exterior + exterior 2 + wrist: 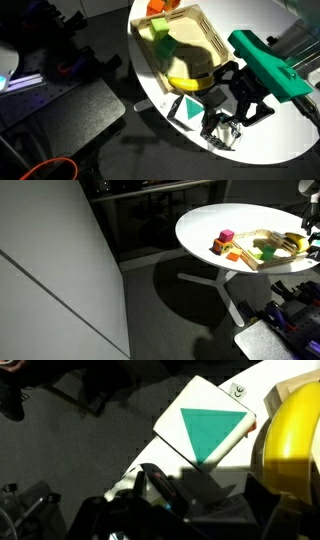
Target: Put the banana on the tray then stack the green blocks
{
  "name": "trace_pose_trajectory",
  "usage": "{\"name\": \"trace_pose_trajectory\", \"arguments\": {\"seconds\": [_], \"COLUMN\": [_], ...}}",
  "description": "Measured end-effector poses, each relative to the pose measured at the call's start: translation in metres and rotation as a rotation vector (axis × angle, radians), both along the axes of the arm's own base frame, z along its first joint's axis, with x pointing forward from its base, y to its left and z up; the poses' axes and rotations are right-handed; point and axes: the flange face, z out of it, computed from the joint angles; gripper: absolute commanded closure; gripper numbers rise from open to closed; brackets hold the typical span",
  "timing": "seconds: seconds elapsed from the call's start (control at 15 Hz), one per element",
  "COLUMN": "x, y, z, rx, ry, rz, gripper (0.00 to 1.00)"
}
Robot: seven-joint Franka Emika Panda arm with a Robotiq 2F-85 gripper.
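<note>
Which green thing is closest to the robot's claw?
The flat green triangle, right beside the gripper; the green block sits farther off, in the tray.

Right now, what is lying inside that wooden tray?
The banana lies at one end of the tray, with a yellowish-green block further in. The hand covers the tray's corner beside the banana.

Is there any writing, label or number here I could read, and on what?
Little text can be read.
A small dark mark in the corner of the white card with the green triangle: it reads 'CE'.
The banana and tray show no writing.
</note>
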Motion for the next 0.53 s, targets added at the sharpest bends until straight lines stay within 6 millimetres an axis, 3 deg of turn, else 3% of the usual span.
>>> {"name": "trace_pose_trajectory", "arguments": {"seconds": [0.53], "x": [0.0022], "y": [-0.003], "z": [0.0002], "rx": [-0.012], "ry": [0.004], "rz": [0.007], "gripper": [0.0]}}
